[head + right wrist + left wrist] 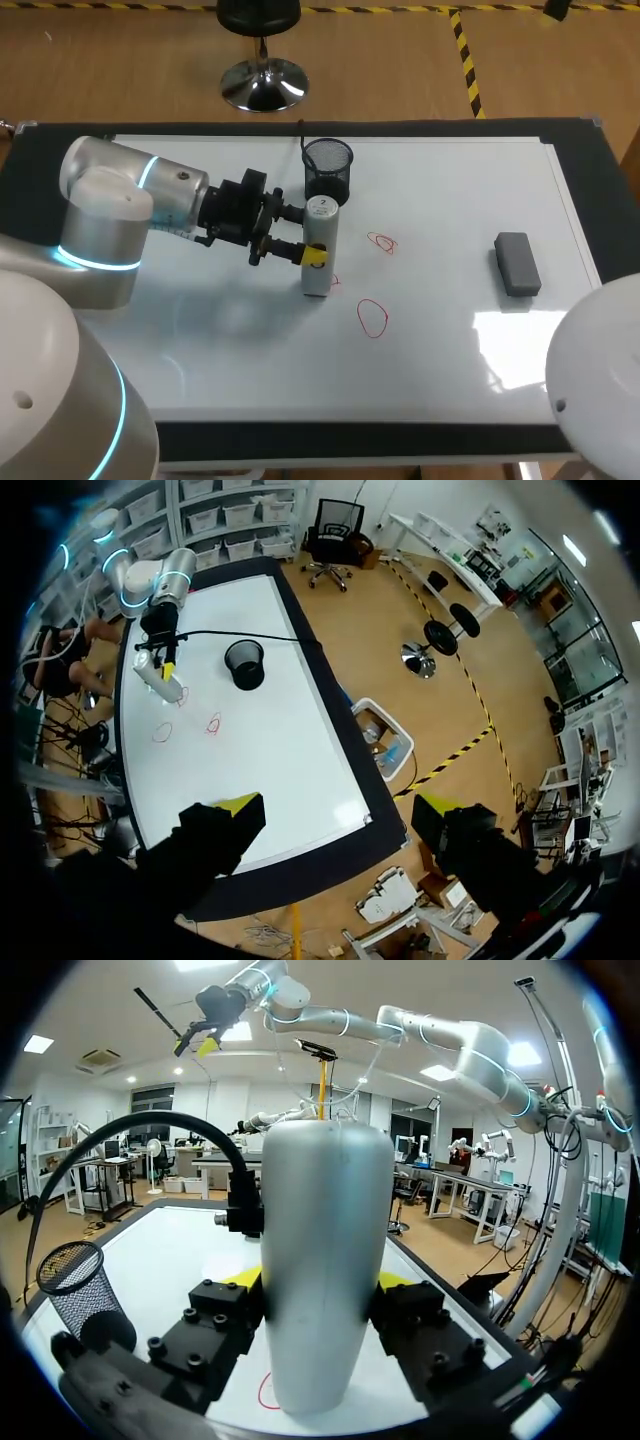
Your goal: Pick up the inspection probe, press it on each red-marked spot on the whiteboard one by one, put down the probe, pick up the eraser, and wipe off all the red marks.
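Head view, left to right: your left arm comes in from the side, and your left gripper is clamped on the inspection probe, one finger on either side at about mid-height. The probe stands upright on the whiteboard, with its foot on a small red mark.

Agreed, and in the left wrist view you can see both black pads bearing on it. Watch the black cable arching off the probe. The mesh cup sits just behind, and I judge that a swing toward another mark could drag the cable across the cup and tip it.

Also, if you press off-axis, a probe that tall may slip in the fingers or smear the ink.

Your count is one probe, one cup and three red marks. These are the one partly hidden under the probe, a scribble to its right, and an oval toward the near edge.

You also have one eraser, lying well apart at the right. Your right gripper hangs high over the table, fingers wide apart and holding nothing
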Action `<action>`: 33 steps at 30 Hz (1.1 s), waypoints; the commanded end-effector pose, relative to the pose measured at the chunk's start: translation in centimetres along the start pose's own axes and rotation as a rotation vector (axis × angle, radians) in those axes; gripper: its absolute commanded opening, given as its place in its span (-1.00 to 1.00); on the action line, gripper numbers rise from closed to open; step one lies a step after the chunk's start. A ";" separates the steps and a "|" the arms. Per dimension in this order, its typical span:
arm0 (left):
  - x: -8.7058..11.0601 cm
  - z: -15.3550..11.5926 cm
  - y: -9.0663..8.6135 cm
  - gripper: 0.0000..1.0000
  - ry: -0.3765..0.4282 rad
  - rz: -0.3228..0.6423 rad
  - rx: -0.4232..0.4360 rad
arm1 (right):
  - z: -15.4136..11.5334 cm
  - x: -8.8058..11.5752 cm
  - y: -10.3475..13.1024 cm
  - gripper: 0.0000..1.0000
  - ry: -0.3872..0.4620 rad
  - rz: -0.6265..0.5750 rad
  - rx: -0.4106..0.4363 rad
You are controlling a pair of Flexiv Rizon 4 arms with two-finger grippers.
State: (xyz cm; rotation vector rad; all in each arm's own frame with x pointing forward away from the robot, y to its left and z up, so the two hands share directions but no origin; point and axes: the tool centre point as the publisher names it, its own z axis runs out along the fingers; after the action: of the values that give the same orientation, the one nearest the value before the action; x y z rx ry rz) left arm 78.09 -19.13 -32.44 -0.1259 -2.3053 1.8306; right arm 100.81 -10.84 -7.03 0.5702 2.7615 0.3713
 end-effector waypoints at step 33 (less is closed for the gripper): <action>0.3 0.3 1.1 -1.00 -0.002 -0.001 0.002 | -2.6 5.1 -8.2 1.00 -0.077 0.507 0.172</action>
State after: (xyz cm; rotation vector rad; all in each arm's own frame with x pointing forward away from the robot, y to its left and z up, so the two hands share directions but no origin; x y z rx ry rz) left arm 78.09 -19.13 -32.45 -0.1258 -2.3054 1.8305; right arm 92.86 -16.38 -8.41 1.3071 2.5592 0.2091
